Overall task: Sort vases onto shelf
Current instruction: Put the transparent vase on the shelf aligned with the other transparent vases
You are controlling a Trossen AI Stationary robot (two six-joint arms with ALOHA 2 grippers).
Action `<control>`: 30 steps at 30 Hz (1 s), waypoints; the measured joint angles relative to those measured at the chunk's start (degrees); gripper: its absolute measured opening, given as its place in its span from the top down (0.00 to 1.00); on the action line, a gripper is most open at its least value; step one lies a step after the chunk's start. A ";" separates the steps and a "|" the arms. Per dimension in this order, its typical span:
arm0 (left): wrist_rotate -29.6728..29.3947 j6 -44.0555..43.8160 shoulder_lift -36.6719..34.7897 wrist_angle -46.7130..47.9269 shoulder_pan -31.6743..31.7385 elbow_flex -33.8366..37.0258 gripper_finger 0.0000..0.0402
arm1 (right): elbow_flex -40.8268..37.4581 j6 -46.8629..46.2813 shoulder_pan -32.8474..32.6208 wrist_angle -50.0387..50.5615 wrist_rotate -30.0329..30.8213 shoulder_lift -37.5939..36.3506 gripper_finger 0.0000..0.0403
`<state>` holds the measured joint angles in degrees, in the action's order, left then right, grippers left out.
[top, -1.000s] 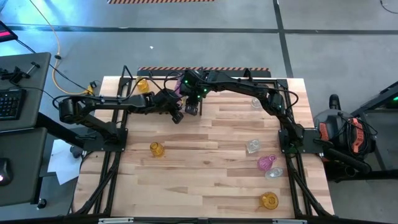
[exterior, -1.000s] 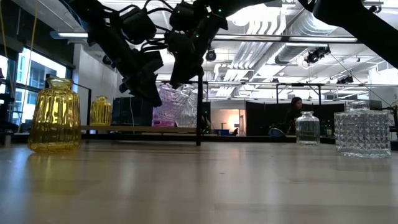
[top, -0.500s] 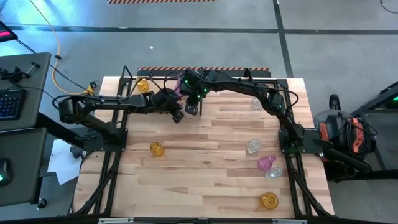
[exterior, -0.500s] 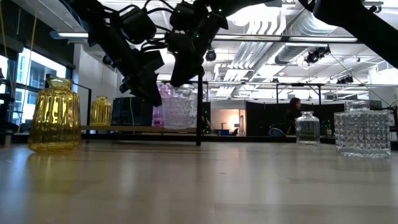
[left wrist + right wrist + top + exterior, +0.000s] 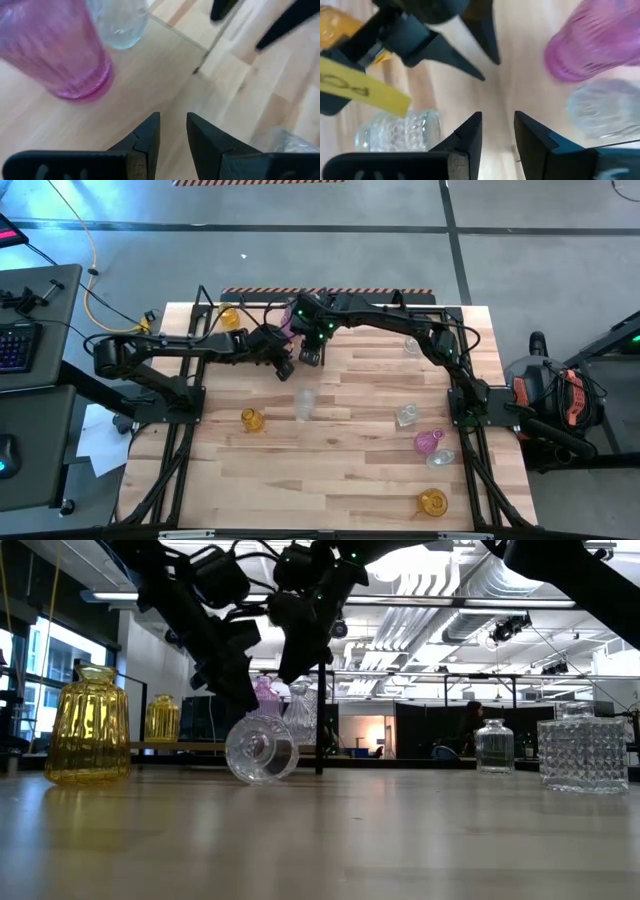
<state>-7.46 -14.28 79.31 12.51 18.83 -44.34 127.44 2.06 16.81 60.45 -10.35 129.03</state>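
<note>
Clear vase [image 5: 305, 402] now fallen on table [image 5: 340, 470], both arms unmoved

Two dark, near-black jointed arms, black cables looped along the links. Green indicator lights glow at right arm's wrist [image 5: 303, 315]. Fingers [image 5: 148, 134] matte black, tapered, wedge-shaped. Yellow label with dark lettering [image 5: 360, 87] on left arm's wrist.
</note>
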 joint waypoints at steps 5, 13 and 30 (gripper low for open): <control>0.11 0.88 -4.87 1.63 -2.71 0.03 0.78 | 0.00 -2.85 -3.03 4.07 0.24 -0.12 0.77; -0.33 -3.07 -21.62 15.02 -4.70 0.04 0.78 | -0.13 -15.13 -12.24 5.23 10.10 -0.23 0.77; 0.57 -4.82 -48.71 38.48 -4.61 0.02 0.78 | -0.11 -52.64 -21.77 -6.71 15.23 -0.23 0.77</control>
<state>-6.89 -19.10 30.60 50.99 14.22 -44.31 127.33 -50.58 -4.97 53.74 4.89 128.79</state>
